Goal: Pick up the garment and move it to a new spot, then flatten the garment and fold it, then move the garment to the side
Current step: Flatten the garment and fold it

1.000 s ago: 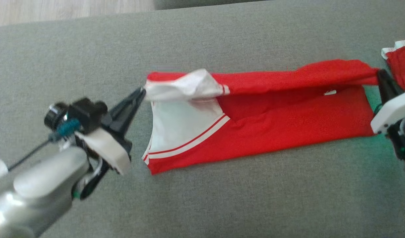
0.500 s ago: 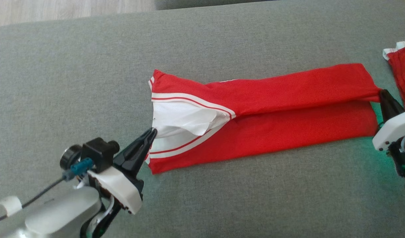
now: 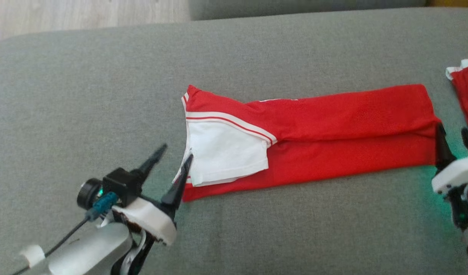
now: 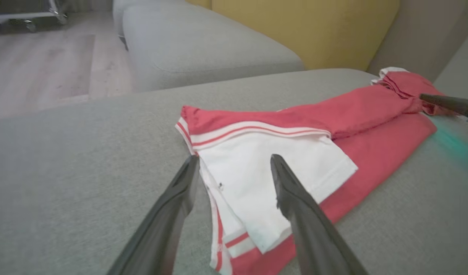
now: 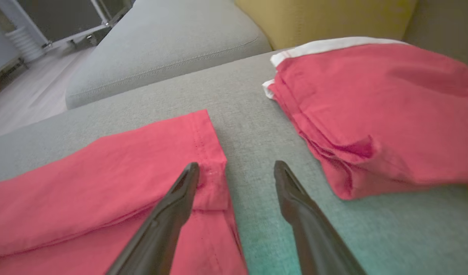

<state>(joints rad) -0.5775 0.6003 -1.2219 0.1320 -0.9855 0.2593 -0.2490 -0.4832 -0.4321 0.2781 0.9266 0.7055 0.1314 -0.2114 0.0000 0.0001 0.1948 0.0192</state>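
Red jersey (image 3: pixel 333 133), white sleeve, striped trim: folded lengthwise into a long band, flat on grey sofa cushion (image 3: pixel 104 76), centre-right.

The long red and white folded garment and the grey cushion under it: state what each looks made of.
Long red and white folded garment: thin, matte cloth, probably a sports knit; it lies limp, with a stitched hem. Grey cushion: matte woven upholstery, by its flecked weave; padding presumably beneath.

Soft even daylight, slight blur, faint shadows.
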